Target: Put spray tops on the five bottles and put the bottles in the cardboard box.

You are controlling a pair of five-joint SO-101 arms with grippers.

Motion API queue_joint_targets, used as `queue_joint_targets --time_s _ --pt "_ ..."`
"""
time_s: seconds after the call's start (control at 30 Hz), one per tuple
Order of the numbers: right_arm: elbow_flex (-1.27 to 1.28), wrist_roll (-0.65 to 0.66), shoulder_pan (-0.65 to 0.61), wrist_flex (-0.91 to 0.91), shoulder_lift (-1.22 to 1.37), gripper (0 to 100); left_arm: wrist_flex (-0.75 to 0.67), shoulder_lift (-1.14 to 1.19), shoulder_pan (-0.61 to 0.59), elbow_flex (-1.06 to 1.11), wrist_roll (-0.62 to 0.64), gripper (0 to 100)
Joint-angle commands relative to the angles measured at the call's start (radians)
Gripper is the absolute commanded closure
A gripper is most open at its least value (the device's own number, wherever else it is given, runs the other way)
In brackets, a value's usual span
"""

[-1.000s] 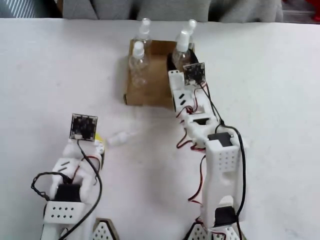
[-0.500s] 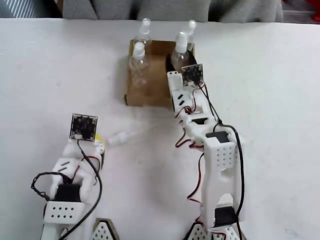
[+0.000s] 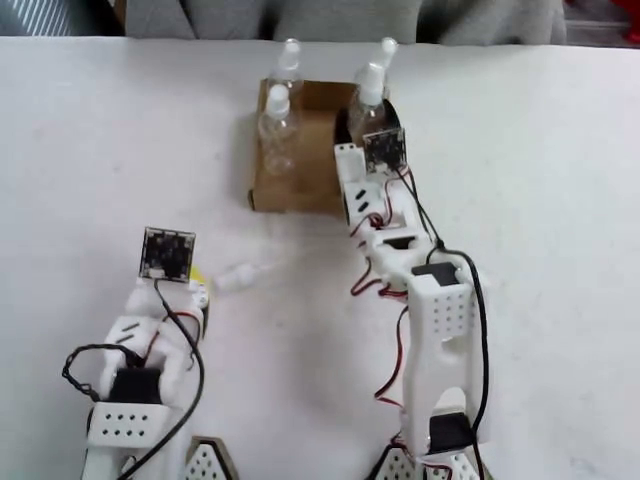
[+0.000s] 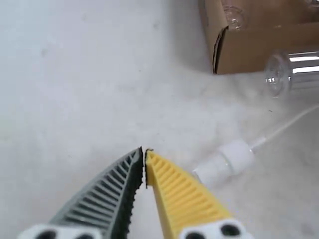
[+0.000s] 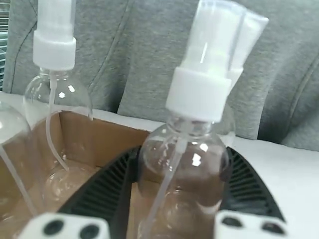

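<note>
Several capped bottles [image 5: 182,169] at the box [image 3: 300,180].
One clamped in right jaws, with left jaws pressed together beside loose spray top [image 4: 224,162] on bench [image 3: 540,200].

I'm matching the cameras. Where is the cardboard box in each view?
High view: cardboard box, far middle of the table.
Left wrist view: its brown corner.
Right wrist view: its inner wall, behind the gripped bottle.
Shared landmark: clear bottles standing in it.
</note>
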Motion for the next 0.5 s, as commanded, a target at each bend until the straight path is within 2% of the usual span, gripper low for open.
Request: queue_joint_targets --time_s 0.0,0.13,0.3,0.47 --pt "0.041 0.003 0.005 -0.018 -0.091 81.9 -0.025 -0.010 -0.008 -0.006 -0.005 98" --pt "0.072 0.002 0.004 -0.015 -0.125 81.3 -0.025 -0.010 -0.008 -0.006 -0.005 98" --pt "0.086 0.002 0.004 -0.012 -0.134 72.8 -0.025 -0.010 -0.008 -0.006 -0.005 98" --pt "0.095 0.002 -0.012 -0.012 -0.137 72.0 -0.023 -0.010 -0.008 -0.006 -0.005 98"
